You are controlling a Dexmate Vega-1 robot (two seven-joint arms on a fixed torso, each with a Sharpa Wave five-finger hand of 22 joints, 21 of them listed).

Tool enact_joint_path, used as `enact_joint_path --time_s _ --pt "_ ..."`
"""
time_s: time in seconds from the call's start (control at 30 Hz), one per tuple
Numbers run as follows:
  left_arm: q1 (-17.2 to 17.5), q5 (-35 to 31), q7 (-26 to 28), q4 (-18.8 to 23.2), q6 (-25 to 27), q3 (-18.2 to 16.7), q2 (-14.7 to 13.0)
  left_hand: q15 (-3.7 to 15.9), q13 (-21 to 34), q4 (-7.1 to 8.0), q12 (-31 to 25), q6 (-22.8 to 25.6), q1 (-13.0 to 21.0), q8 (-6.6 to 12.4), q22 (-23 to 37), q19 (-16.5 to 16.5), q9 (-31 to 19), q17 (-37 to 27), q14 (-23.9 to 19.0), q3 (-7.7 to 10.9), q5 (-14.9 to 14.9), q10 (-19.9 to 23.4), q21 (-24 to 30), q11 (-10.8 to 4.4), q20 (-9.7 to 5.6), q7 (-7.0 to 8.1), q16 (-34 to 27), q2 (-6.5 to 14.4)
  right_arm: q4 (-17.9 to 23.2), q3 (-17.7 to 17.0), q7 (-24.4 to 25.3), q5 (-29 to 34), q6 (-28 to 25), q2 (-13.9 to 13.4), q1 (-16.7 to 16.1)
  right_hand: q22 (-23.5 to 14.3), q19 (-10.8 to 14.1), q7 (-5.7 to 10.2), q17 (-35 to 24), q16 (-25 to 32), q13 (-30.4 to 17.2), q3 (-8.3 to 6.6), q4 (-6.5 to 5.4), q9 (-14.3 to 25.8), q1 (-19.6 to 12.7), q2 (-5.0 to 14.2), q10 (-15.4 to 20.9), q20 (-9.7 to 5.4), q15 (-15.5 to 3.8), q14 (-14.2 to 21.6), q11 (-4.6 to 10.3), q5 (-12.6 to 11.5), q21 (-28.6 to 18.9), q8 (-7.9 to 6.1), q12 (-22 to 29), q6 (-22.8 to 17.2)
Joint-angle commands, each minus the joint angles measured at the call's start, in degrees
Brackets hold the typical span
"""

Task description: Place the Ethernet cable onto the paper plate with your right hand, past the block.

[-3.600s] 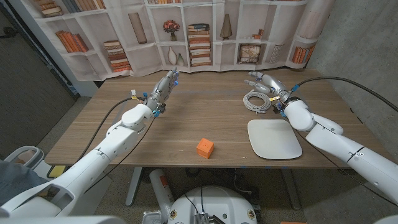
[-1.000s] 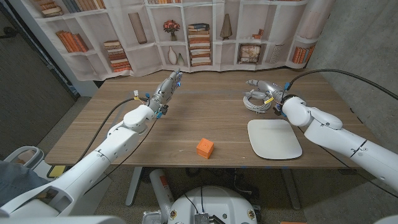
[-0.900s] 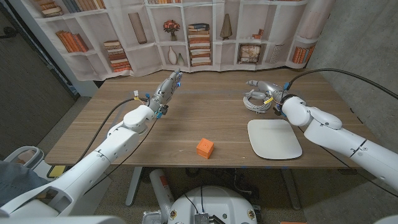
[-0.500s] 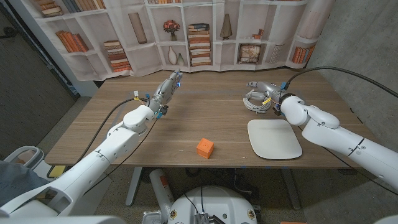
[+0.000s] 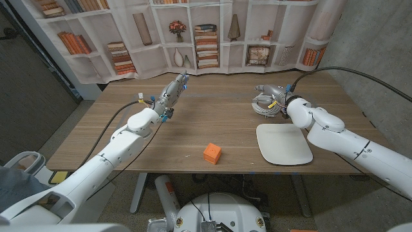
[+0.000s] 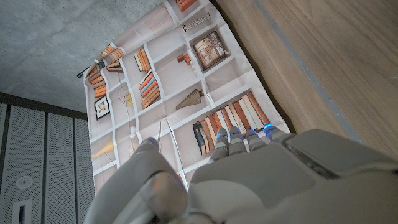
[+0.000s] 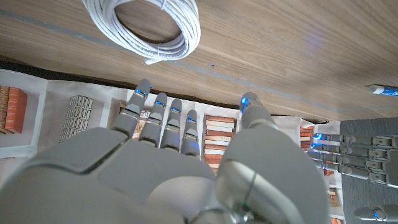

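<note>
The white Ethernet cable [image 5: 261, 105] lies coiled on the table at the far right, just beyond the white paper plate [image 5: 284, 144]. My right hand [image 5: 270, 91] hovers over the coil's far side, fingers spread and holding nothing. In the right wrist view the cable [image 7: 150, 25] lies just past the fingertips [image 7: 142, 88] of my right hand [image 7: 186, 155], with a gap between them. The orange block [image 5: 212, 153] sits near the front edge, left of the plate. My left hand [image 5: 171, 90] is raised at the far left with straight fingers and is empty; the left wrist view shows it [image 6: 249, 174].
A bookshelf-print backdrop [image 5: 193, 32] hangs behind the table's far edge. Bare wood [image 5: 212, 109] lies between the two hands. A concrete wall [image 5: 380, 45] stands to the right. My left hand's fingers [image 7: 354, 155] show far off in the right wrist view.
My right forearm has swung inward toward the table's middle and the hand has settled slightly lower over the cable coil. The left arm, block and plate have not moved.
</note>
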State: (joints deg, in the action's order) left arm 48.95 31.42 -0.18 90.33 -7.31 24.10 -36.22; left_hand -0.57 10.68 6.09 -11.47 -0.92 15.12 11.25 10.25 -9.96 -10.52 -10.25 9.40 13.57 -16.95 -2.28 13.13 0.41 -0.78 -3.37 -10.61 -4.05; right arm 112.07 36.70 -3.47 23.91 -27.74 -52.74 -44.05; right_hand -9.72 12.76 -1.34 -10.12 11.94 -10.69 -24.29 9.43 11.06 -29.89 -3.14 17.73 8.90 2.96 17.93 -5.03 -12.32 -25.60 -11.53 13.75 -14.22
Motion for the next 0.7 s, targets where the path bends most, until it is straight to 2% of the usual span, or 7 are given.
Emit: enact_joint_path --time_s 0.03,0.27,0.47,0.53,0.7 --pt "-0.52 0.14 -0.43 -0.99 -0.56 0.07 0.33 0.12 0.19 0.18 -0.37 0.32 0.05 0.32 0.33 -5.09 -0.34 -0.21 -0.26 -0.3 -0.37 0.01 -0.13 -0.05 0.31 -0.04 -0.2 0.41 -0.76 2.47 -1.82 3.17 -3.14 1.35 1.97 -0.18 0.77 -0.42 -0.21 0.35 -0.17 -0.26 0.33 0.12 -0.94 -0.34 0.67 -0.14 -0.15 0.68 -0.02 -0.37 0.19 -0.27 0.09 -0.22" --pt "-0.56 0.45 -0.69 -1.5 -0.81 0.11 0.65 0.16 0.19 0.18 -0.38 0.39 0.07 0.34 0.34 -5.08 -0.34 -0.21 -0.29 -0.36 -0.38 0.05 -0.19 -0.11 0.35 0.08 -0.21 0.45 -0.86 3.76 -2.43 5.44 -5.26 1.88 2.63 -0.18 1.44 -0.63 -0.23 0.5 -0.16 -0.3 0.4 0.11 -1.92 -1.01 1.71 -0.13 -0.56 1.92 0.21 -0.66 0.5 -0.39 0.36 -0.68" --pt "-0.52 0.19 -0.15 -1.2 -0.5 0.1 0.57 0.14 0.19 0.17 -0.37 0.38 0.1 0.32 0.34 -5.07 -0.34 -0.21 -0.28 -0.43 -0.38 0.04 -0.24 -0.16 0.48 0.11 -0.2 0.49 -1.39 4.15 -2.76 5.66 -6.02 2.45 2.9 -0.21 1.91 -1.85 -0.34 0.98 -0.13 -0.16 0.06 0.11 -2.4 -1.68 3.08 -0.31 -0.93 4.21 0.01 -0.97 1.06 -0.11 0.66 -0.19" --pt "-0.5 0.21 -0.22 -1.12 -0.37 0.12 0.48 0.19 0.19 0.16 -0.35 0.35 0.11 0.3 0.35 -5.06 -0.34 -0.21 -0.28 -0.47 -0.38 -0.02 -0.27 -0.22 0.58 0.15 -0.2 0.51 -1.63 4.33 -2.82 5.77 -6.38 2.71 3.02 -0.22 2.33 -1.93 -0.37 1.46 -0.1 -0.11 -0.13 0.11 -2.57 -1.9 3.62 -0.46 -1.07 6.1 0.19 -1.13 1.29 -0.06 0.72 -0.13" --pt "-0.46 0.13 -0.26 -1.09 -0.27 0.16 0.34 0.18 0.19 0.16 -0.35 0.36 0.13 0.3 0.35 -5.03 -0.34 -0.21 -0.31 -0.52 -0.38 -0.02 -0.3 -0.13 0.65 0.16 -0.2 0.54 -2.03 4.8 -3.36 5.85 -7.03 3.0 3.4 -0.24 3.15 -2.0 -0.37 1.54 -0.08 -0.08 -0.27 0.12 -2.81 -2.12 4.56 -0.64 -1.18 7.17 0.28 -1.3 1.4 -0.41 0.94 -1.1"
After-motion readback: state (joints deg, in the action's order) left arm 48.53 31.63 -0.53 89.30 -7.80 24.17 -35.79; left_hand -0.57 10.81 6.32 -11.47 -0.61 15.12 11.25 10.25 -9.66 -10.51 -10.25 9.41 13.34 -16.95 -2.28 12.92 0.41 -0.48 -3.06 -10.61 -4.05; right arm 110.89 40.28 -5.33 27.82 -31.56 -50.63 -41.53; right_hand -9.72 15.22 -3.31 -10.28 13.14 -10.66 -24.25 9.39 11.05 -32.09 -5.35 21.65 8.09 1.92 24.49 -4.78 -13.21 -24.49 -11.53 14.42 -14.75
